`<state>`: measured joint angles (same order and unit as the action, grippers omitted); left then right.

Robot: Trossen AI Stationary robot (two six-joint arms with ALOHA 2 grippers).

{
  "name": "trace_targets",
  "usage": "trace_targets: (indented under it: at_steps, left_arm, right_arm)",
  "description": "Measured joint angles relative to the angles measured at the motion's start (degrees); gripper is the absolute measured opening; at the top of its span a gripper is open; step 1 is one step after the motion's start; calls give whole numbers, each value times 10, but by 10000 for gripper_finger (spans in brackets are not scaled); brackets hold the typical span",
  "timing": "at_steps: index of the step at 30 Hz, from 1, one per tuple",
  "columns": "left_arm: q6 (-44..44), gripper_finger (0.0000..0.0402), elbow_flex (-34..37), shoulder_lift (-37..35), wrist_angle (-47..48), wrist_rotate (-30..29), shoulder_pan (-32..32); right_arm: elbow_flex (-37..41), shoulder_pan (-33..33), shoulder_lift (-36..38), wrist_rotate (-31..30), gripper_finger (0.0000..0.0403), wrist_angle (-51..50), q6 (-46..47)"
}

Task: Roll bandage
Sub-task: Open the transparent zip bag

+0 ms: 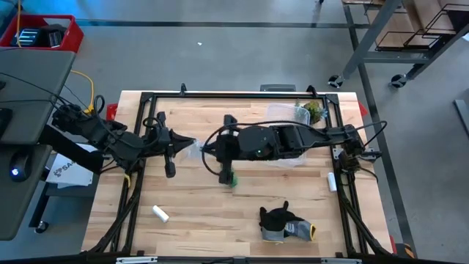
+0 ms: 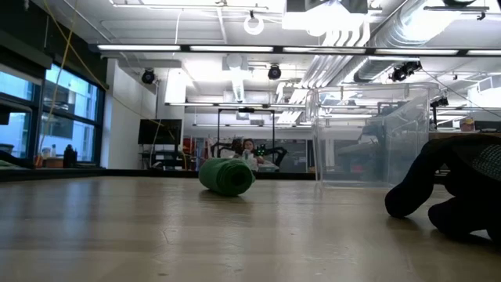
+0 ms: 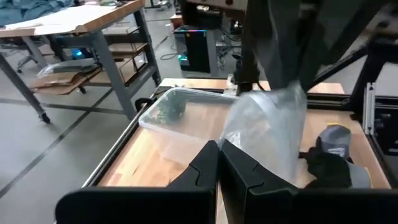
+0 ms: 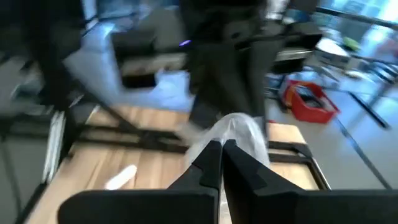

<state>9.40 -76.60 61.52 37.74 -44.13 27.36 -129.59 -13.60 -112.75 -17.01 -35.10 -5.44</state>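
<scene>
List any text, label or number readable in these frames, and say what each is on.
"SA": the only letters that show, dark print on a white sheet lying under the left arm beside the table; the rest is hidden.
Red bin off the table: dark contents, no readable label.
Grey glove, white cylinder, green bandage roll, clear container: no print visible.
</scene>
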Motion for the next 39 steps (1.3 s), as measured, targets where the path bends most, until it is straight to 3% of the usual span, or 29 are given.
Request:
trace_targets:
  at_steps: [3, 7, 13, 18, 23, 28, 32, 39]
  left_arm:
    - [7, 0, 0, -4, -11, -2, 2]
    - [-9, 0, 0, 14, -32, 35, -13]
    - [4, 0, 0, 25, -84, -8, -41]
    - [16, 0, 0, -13, -51, 21, -44]
    - [57, 0, 0, -33, 32, -6, -30]
    - [-61, 0, 0, -19, 79, -43, -5]
    - [-192, 0, 1, 13, 80, -113, 14]
    - [-304, 0, 1, 27, 76, -212, 58]
  right_arm:
    - [1, -5, -3, 61, 0, -5, -58]
    - [0, -5, -14, 123, 0, 7, -46]
    - [1, -16, -45, 164, 1, -34, -51]
    - [1, -20, -51, 124, 0, -69, -38]
    - [-32, -22, -38, 48, 0, -66, -38]
    - [-55, -29, -30, -56, 1, -39, -24]
    - [-54, -20, -26, -65, 23, -58, 73]
    - [-46, 7, -19, -78, 124, -112, 425]
